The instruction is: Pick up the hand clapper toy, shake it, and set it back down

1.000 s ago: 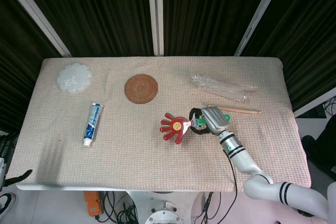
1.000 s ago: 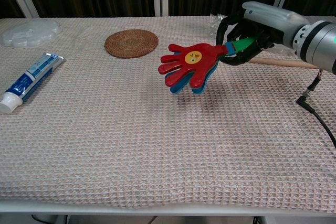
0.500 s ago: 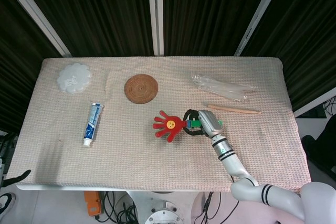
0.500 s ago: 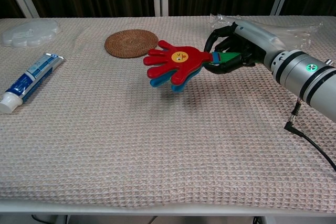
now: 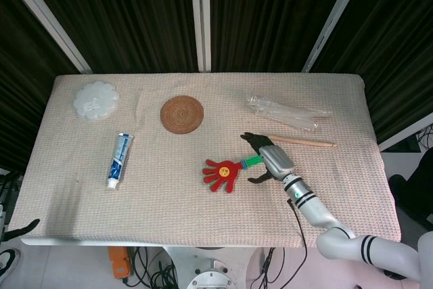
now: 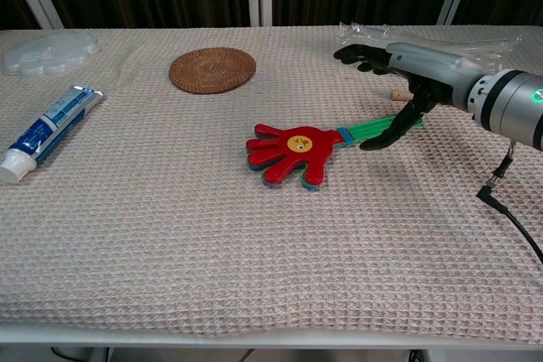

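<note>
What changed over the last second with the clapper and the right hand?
The right hand lowered the hand clapper toy from mid-air onto the table and opened, letting go. The toothpaste tube, coaster and wooden stick stayed put.

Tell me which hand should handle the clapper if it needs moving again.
Right. The right hand hovers open directly over the green handle of the hand clapper toy, which lies flat on the table. The left hand is not in the chest view.

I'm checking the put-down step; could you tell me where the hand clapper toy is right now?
In the chest view the hand clapper toy lies flat on the table, right of centre, in front of the round woven coaster, its green handle beside the opened right robot hand.
</note>
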Controlling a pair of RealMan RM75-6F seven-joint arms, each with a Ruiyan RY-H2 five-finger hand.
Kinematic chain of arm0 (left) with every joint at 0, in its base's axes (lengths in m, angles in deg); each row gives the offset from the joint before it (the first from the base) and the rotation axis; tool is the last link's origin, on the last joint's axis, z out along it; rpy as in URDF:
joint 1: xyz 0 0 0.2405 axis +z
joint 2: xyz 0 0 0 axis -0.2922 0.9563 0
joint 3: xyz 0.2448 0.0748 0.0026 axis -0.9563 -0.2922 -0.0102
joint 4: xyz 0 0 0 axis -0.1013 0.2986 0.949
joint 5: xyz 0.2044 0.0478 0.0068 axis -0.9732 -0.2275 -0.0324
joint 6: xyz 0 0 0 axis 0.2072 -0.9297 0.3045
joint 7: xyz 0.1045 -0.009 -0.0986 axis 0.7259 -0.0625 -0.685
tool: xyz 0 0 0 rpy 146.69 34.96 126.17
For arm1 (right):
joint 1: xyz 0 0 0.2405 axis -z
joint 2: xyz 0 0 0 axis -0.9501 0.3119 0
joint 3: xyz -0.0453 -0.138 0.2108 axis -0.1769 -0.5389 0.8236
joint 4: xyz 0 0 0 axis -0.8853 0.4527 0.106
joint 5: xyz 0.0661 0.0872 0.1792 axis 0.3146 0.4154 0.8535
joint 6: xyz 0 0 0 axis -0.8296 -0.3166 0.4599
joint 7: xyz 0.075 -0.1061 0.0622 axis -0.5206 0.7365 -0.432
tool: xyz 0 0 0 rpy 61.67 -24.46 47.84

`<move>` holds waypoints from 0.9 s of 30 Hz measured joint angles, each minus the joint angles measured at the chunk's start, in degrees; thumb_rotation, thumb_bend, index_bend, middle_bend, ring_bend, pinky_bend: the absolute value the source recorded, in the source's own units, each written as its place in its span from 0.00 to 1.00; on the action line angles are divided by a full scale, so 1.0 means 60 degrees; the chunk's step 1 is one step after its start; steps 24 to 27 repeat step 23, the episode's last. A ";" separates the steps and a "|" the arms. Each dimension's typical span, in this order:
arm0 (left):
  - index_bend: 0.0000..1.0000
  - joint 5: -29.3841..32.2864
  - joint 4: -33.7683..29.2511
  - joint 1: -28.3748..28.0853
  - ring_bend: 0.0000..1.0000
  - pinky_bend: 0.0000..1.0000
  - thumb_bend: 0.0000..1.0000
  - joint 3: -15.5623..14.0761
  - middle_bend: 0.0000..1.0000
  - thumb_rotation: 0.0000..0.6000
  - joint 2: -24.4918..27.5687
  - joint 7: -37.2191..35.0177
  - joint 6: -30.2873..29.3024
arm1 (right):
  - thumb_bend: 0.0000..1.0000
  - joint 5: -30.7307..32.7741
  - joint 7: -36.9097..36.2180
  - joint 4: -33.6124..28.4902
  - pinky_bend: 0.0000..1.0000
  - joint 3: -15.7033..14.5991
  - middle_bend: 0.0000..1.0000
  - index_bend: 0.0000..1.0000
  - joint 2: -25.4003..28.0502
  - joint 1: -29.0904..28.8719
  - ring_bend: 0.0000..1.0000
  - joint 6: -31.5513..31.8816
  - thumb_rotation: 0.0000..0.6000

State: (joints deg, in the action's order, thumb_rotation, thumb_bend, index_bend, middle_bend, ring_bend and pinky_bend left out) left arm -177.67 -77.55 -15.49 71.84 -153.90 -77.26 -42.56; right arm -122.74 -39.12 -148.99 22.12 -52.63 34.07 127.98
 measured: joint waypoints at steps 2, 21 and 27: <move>0.04 0.0004 -0.0002 0.0008 0.00 0.03 0.09 0.0000 0.03 1.00 0.0008 0.0015 -0.0008 | 0.00 -0.0220 0.0083 -0.0278 0.00 -0.0071 0.00 0.00 0.0244 0.0210 0.00 0.0462 1.00; 0.04 0.0000 -0.0162 -0.0065 0.00 0.03 0.09 0.0096 0.03 1.00 0.0102 0.1964 -0.0073 | 0.04 -0.2011 0.3230 0.0428 0.00 -0.2074 0.00 0.00 0.1717 0.5350 0.00 0.7021 1.00; 0.04 -0.0029 -0.0223 -0.0110 0.00 0.03 0.09 0.0091 0.03 1.00 0.0111 0.2211 -0.0026 | 0.04 -0.1934 0.3123 0.0519 0.00 -0.2057 0.00 0.00 0.1681 0.5498 0.00 0.7097 1.00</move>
